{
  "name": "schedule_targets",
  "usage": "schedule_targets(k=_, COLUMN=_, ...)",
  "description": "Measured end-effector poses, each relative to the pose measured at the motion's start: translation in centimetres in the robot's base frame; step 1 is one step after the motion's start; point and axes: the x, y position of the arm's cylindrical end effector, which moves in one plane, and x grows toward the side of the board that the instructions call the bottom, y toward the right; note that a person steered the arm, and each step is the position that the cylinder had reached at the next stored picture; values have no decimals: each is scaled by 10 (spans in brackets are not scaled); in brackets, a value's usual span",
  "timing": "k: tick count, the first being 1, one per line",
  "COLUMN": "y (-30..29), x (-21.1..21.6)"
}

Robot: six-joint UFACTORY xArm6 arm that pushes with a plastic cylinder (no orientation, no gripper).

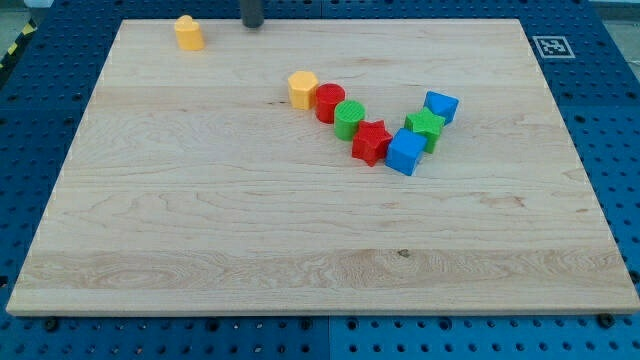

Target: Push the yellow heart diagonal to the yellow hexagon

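The yellow heart (188, 32) sits near the board's top-left corner. The yellow hexagon (302, 89) lies nearer the middle, at the left end of a V-shaped chain of blocks. My tip (253, 25) rests at the view's top edge, to the right of the yellow heart and apart from it, above and left of the hexagon.
The chain runs from the hexagon: a red cylinder (330, 102), a green cylinder (349, 119), a red star (372, 142), a blue cube (405, 152), a green star (426, 127), another blue block (440, 106). A marker tag (550, 46) lies at top right.
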Motion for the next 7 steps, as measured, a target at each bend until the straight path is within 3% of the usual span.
schedule_targets(k=3, y=-112, x=5)
schedule_targets(k=4, y=-104, x=12)
schedule_targets(k=6, y=-21, x=19)
schedule_targets(k=7, y=-48, x=19)
